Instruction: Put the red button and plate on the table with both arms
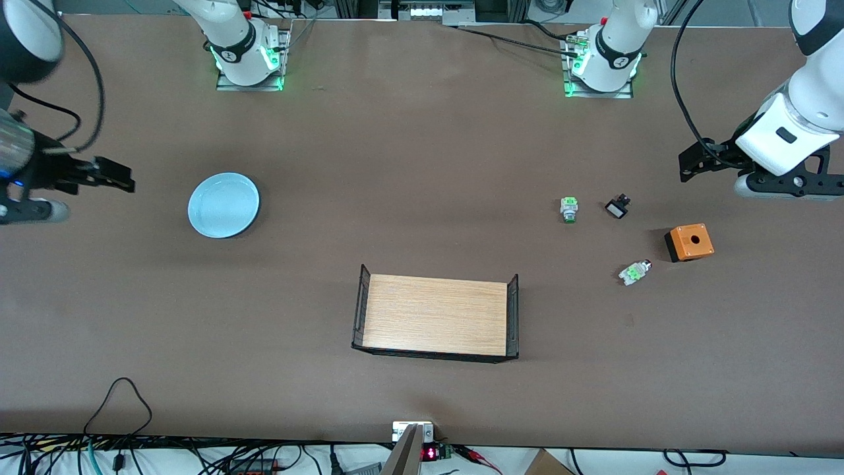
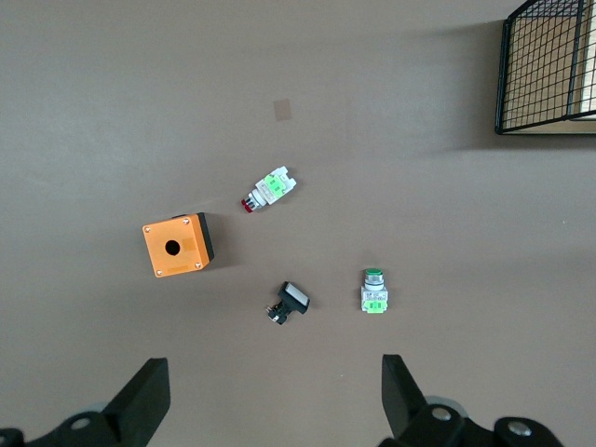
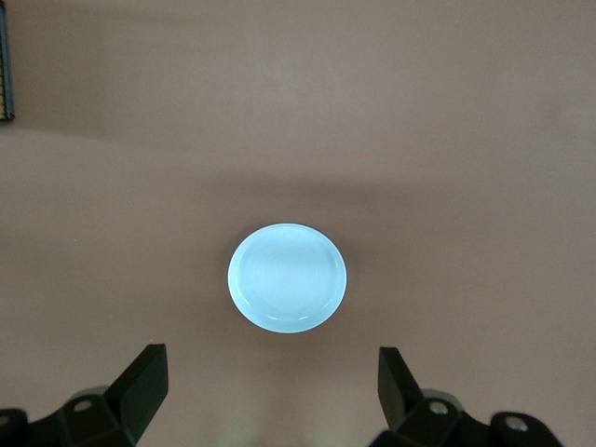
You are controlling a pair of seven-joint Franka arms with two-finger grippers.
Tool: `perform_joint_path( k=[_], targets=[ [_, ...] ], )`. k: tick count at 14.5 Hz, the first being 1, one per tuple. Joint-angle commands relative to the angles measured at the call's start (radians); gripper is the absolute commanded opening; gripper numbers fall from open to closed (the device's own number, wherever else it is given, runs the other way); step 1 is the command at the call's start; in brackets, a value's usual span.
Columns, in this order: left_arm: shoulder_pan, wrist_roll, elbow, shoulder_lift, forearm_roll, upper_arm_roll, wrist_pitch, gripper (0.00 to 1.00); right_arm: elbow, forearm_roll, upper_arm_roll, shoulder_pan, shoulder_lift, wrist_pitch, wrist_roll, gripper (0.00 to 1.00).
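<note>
Front view shows you the pale blue plate [image 1: 224, 204] lying flat on the brown table [image 1: 422, 165] toward the right arm's end, and the red button [image 1: 635, 272] on its side toward the left arm's end, just beside the orange box [image 1: 690, 242]. Both already rest on the table top; the wooden tray [image 1: 435, 315] between them holds nothing. That fits either things waiting to go onto the tray-like stand or things already set down, and you cannot tell which from here.

Treat the plate as stiff, smooth and likely breakable; its rim is the only place thin enough for fingers, so take it at the edge. The red button is small, light and hard, with a white and green body [image 2: 272, 188] and a red tip; grip across the squarish body, since the round tip may roll.

Count one plate, one red button, one green button [image 1: 569, 209], one black switch [image 1: 617, 207], one orange box, one tray.

Your left gripper [image 2: 275, 400] hangs over the buttons, jaws wide apart and holding nothing. Your right gripper [image 3: 270, 396] hangs over the plate, jaws likewise wide and holding nothing.
</note>
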State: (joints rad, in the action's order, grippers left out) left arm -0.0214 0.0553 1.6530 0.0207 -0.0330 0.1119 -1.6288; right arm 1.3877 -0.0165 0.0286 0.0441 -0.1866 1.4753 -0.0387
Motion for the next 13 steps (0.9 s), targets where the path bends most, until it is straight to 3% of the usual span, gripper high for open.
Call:
perform_joint_path(
  k=[1, 6, 13],
  targets=[
    [-0.005, 0.006, -0.016, -0.002, 0.022, 0.0, 0.021, 1.0, -0.062, -0.011, -0.001, 0.008, -0.042, -0.036, 0.014, 1.0],
    [-0.005, 0.006, -0.016, -0.002, 0.022, 0.0, 0.021, 1.0, -0.021, -0.017, 0.001, 0.02, -0.031, -0.018, 0.02, 1.0],
    [-0.005, 0.006, -0.016, -0.002, 0.022, 0.0, 0.021, 1.0, -0.01, -0.003, 0.024, -0.061, -0.036, 0.046, 0.019, 1.0]
  ],
)
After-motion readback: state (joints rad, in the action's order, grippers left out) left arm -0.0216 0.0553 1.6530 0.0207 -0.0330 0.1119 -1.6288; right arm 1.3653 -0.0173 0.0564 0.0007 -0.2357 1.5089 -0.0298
